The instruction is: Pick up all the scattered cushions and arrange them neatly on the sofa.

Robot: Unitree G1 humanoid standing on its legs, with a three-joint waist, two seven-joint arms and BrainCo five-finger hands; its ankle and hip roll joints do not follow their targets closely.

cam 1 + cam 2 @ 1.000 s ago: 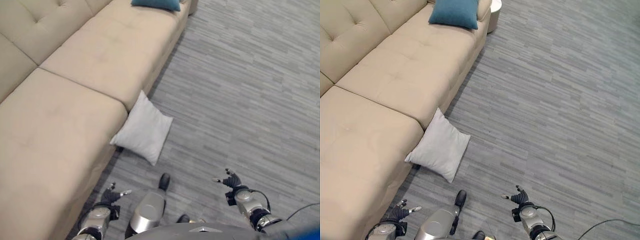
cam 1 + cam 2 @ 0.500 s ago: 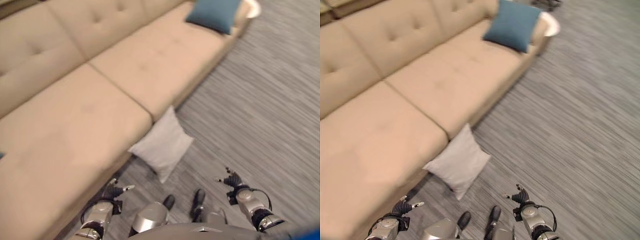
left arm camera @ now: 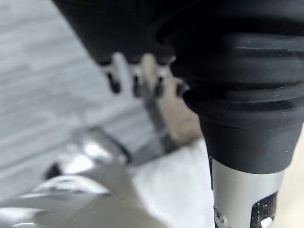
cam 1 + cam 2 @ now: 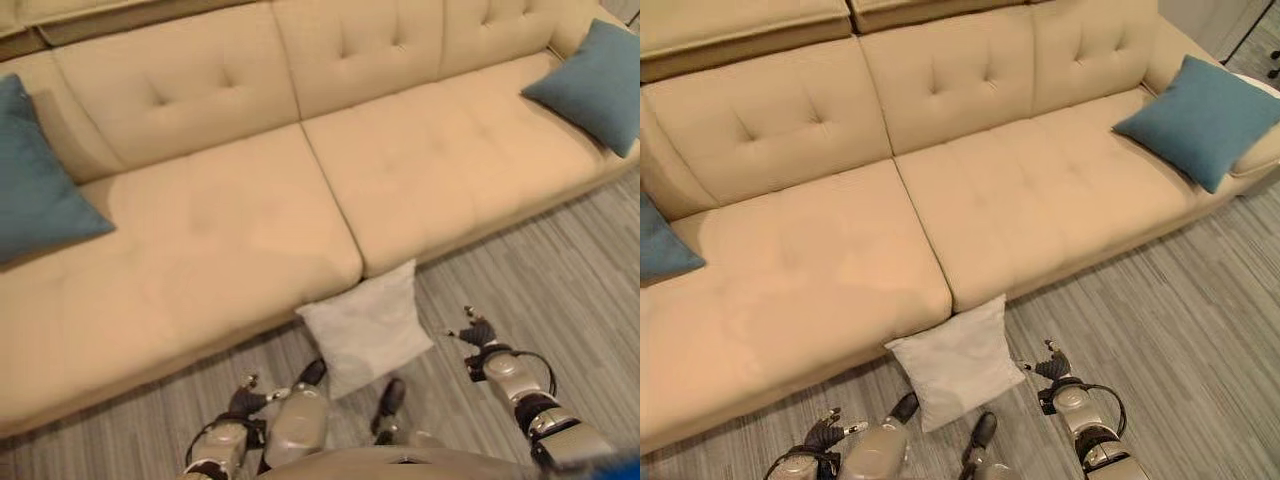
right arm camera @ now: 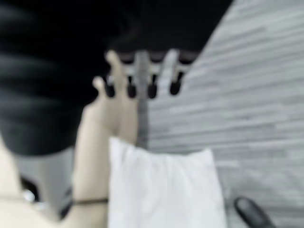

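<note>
Against the sofa (image 4: 840, 270) front, on the floor (image 4: 1200, 330), leans the white cushion (image 4: 958, 362); two blue cushions, left (image 4: 35, 195) and right (image 4: 1200, 120), already sit at the seat ends. Your left hand (image 4: 825, 433) and right hand (image 4: 1052, 368) hang low with fingers relaxed, holding nothing; bend down squarely, take the white cushion from both side edges, lift it clear of the sofa front, then set it centred against the backrest.
</note>
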